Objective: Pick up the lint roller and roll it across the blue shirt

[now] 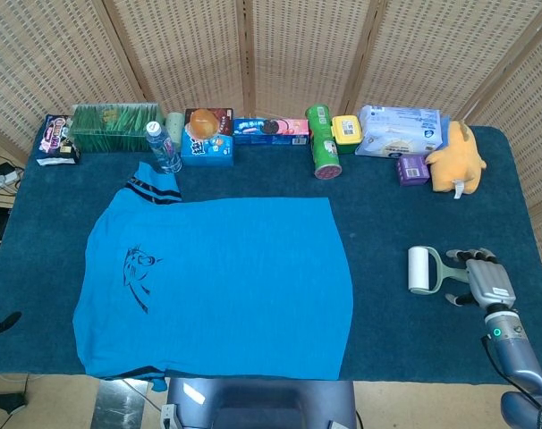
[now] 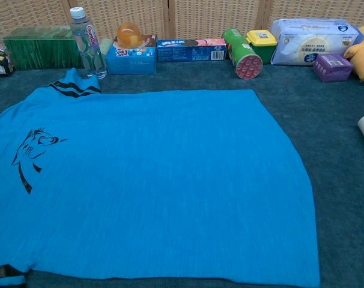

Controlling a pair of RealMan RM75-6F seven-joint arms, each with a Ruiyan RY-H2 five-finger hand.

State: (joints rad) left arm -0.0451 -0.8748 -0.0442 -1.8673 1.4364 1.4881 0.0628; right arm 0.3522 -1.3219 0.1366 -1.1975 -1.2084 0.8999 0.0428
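So the right hand point(image 1: 479, 279) sits near the counter's point(image 1: 387, 223) front right corner, fingers curled around the handle of the lint roller point(image 1: 422, 269). Looks like it's gripping it, though the roller is lying flat on the blue cloth. The white roll sticks out to the hand's left. In the chest view only the tip of the roll shows at the right edge, no hand at all.

The shirt point(image 1: 217, 281) is spread flat well to the left of the hand, with a bare strip of counter between its right hem and the roller. One side runs right along the counter's front edge. Collar points to the left, and there's a black animal drawing on the left side.

Far side from the hand is a row of stuff along the back edge: a bottle point(image 1: 163, 147), boxes, a green can point(image 1: 323, 143), a tissue pack point(image 1: 399, 130), a yellow plush point(image 1: 457, 157). The labels are too small to read.

The left hand is barely visible at the left edge.
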